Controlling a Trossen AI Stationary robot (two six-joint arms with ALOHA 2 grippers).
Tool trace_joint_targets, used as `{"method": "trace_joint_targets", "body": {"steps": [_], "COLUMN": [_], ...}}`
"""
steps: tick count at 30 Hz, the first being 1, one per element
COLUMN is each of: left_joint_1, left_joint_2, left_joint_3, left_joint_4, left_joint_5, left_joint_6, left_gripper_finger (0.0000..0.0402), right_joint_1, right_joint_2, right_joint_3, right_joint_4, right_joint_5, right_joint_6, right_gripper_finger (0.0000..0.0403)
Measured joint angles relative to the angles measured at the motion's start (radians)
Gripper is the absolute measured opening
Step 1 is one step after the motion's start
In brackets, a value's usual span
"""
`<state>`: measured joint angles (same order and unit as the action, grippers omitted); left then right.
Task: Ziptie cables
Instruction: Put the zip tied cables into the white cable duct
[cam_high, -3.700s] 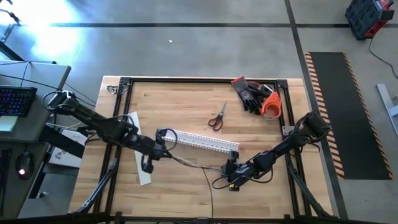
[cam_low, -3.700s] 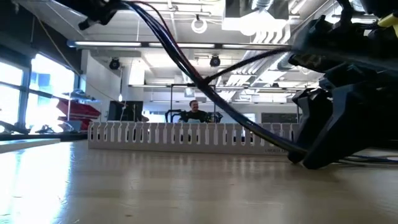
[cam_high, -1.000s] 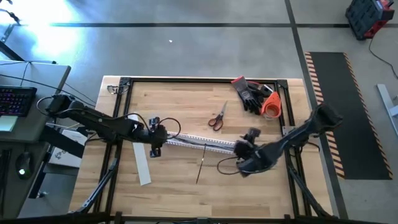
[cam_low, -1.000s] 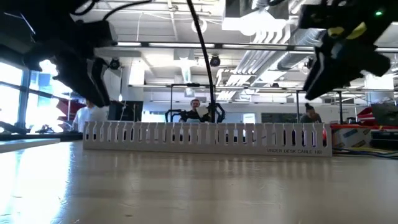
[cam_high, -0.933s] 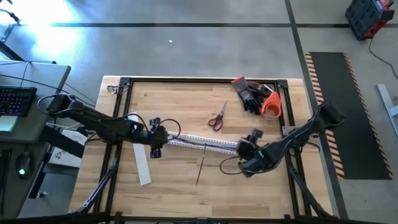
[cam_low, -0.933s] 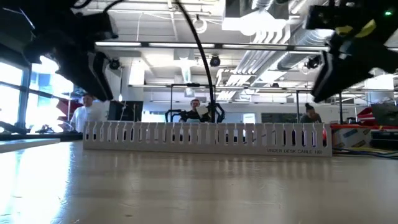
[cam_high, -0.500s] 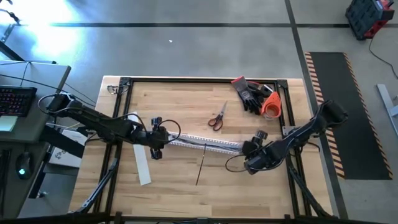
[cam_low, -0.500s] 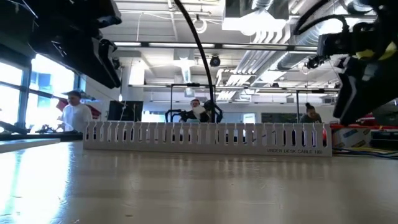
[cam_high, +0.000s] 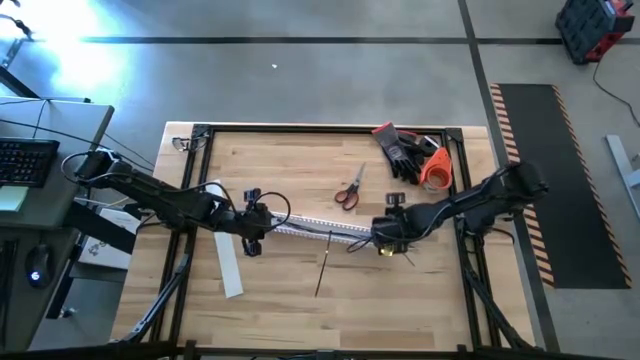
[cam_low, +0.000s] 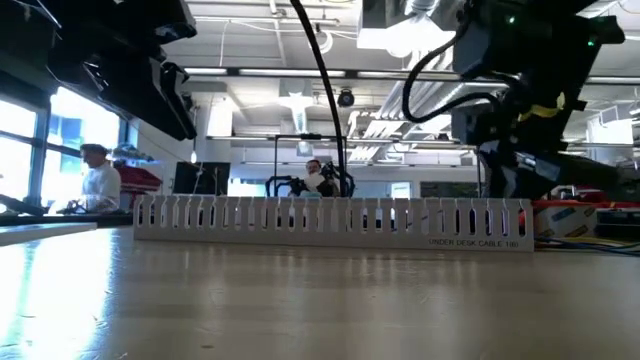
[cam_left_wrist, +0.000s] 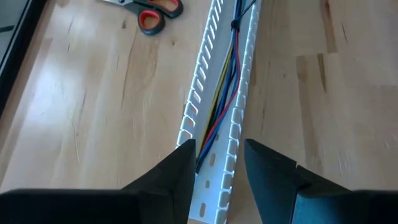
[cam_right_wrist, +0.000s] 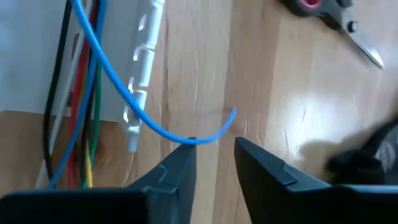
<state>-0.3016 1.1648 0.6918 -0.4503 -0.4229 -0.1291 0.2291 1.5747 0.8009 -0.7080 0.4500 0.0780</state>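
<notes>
Overhead, the left hand (cam_high: 252, 226) and right hand (cam_high: 384, 240) sit at opposite ends of the white duct (cam_high: 320, 229), mid-counter (cam_high: 280, 160). Left wrist: fingers (cam_left_wrist: 180, 171) parted, released, straddling the duct holding the cables (cam_left_wrist: 225, 81). Right wrist: fingers (cam_right_wrist: 180, 165) apart, grasping nothing, a blue wire (cam_right_wrist: 149, 124) crossing just ahead.

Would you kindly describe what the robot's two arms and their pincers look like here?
Both arms are dark, nearly black, built of slim jointed segments with thin black cables looping along them. The left pincer ends in two flat, angular matte-black fingers, and the right pincer looks the same. In the low view the right arm's wrist housing is blocky and black, with a small yellow marking and looping cables.
</notes>
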Motion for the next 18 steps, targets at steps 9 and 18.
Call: {"method": "trace_joint_targets", "body": {"steps": [9,18], "left_joint_1": [0.000,0.000], "left_joint_2": [0.000,0.000], "left_joint_3": [0.000,0.000], "left_joint_4": [0.003,0.008], "left_joint_5": [0.000,0.001], "left_joint_6": [-0.008,-0.016], "left_gripper_finger": [0.0119,0.0119], "right_joint_1": [0.018,0.117], "right_joint_2": [0.020,-0.052], "right_joint_3": [0.002,0.004], "right_joint_4": [0.022,-0.070], "right_joint_5": [-0.039,-0.162], "right_joint_6": [0.034,0.267], "right_gripper_finger": [0.0005,0.0001]}}
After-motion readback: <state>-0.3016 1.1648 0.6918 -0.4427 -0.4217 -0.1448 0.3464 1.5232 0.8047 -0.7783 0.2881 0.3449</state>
